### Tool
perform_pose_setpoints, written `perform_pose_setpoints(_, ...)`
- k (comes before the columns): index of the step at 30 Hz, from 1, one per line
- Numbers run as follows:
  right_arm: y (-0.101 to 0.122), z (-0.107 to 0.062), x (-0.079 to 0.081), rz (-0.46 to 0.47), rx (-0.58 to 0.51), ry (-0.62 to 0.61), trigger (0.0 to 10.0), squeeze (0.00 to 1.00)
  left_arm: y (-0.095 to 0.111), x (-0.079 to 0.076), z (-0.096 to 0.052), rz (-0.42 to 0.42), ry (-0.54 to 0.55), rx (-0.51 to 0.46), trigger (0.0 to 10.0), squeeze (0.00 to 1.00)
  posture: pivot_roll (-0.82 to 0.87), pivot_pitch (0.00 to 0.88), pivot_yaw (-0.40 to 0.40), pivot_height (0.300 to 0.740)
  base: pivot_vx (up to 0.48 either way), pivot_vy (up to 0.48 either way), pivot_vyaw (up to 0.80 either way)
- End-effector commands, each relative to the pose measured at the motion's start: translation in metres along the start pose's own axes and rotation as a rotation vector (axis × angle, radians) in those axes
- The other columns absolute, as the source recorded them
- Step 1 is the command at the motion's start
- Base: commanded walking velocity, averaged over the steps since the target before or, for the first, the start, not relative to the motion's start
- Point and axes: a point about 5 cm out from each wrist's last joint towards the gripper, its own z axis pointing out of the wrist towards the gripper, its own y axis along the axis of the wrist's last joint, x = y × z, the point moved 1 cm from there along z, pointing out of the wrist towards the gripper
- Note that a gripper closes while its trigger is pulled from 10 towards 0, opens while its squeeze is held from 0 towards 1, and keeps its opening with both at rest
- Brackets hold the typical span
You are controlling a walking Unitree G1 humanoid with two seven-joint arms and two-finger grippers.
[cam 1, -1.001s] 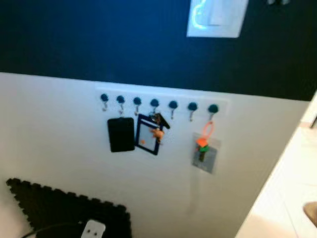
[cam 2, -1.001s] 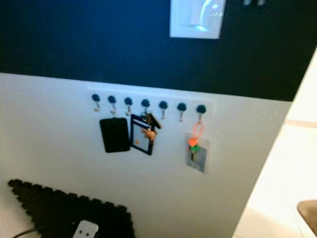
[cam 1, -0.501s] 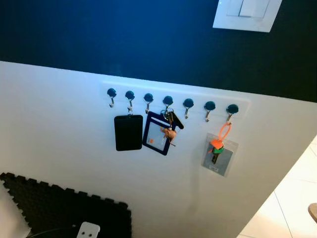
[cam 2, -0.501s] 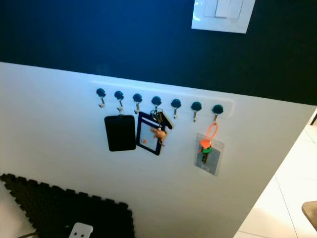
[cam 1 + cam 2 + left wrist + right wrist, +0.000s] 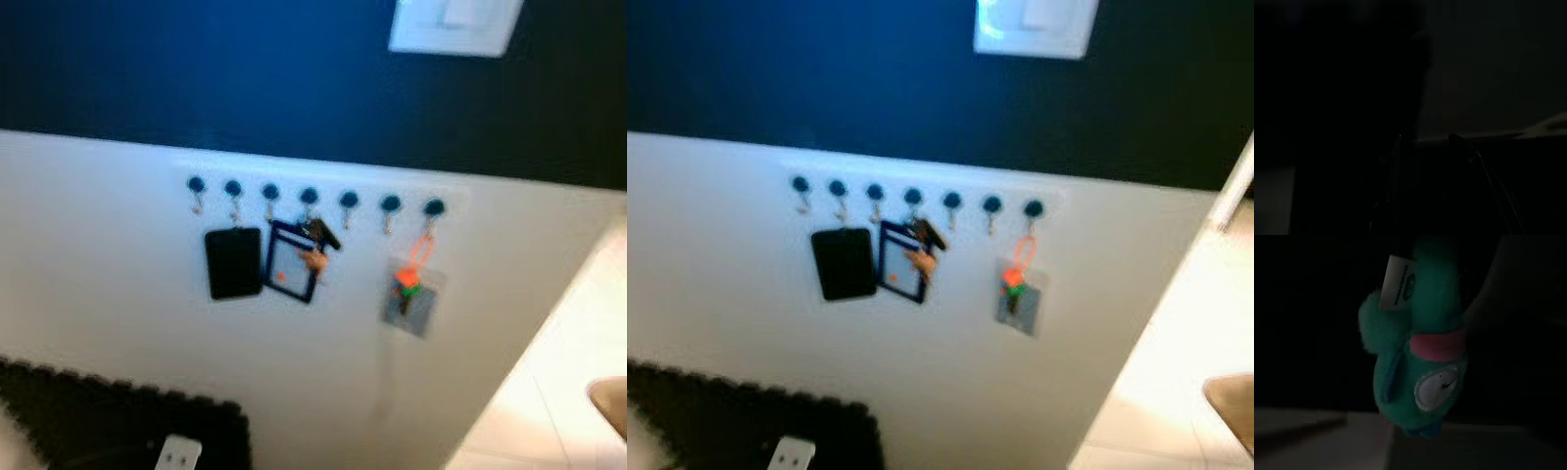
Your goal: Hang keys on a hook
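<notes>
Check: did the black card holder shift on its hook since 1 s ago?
No. The black card holder hangs below the second hook, beside the blue badge, as before. The whole picture shifted, so the camera moved.

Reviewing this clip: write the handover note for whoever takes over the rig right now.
Right wrist view: a green plush keychain toy with a white tag hangs close before the camera; the grip itself is too dark to judge.
Left wrist view is nearly black.
Hook rail: seven hooks. Black card holder, blue badge holder and orange-looped keys already hang.
Left: hang the plush keychain on a free hook.
</notes>
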Motion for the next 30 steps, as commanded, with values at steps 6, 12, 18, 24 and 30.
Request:
perform_pose_setpoints(6, -0.002, 0.003, 0.023, 0.003, 0.021, 0.010, 10.0, 0.00, -0.003, -0.006, 0.001, -0.001, -0.012, 0.014, 10.0, 0.00, 0.02, 0.069, -0.022, 0.740, 0.000, 0.000, -0.80)
perform_pose_setpoints(12, -0.003, 0.004, 0.042, -0.016, 0.015, 0.031, 10.0, 0.00, -0.002, -0.006, 0.001, 0.001, -0.010, 0.011, 10.0, 0.00, 0.03, 0.068, -0.024, 0.740, 0.000, 0.000, -0.27)
perform_pose_setpoints(18, 0.000, 0.005, 0.051, -0.026, 0.014, 0.036, 10.0, 0.00, -0.002, -0.006, 0.001, -0.001, -0.009, 0.003, 10.0, 0.00, 0.03, 0.069, -0.028, 0.740, 0.000, 0.000, 0.00)
perform_pose_setpoints(24, 0.009, 0.008, 0.056, -0.036, 0.008, 0.040, 10.0, 0.00, -0.002, -0.003, 0.000, -0.017, 0.014, -0.006, 10.0, 0.00, 0.03, 0.069, -0.029, 0.740, 0.000, 0.000, 0.00)
perform_pose_setpoints(30, 0.000, 0.005, 0.054, -0.043, 0.016, 0.039, 10.0, 0.00, -0.001, -0.001, -0.001, -0.037, 0.029, -0.014, 10.0, 0.00, 0.03, 0.061, -0.031, 0.740, 0.000, 0.000, 0.00)
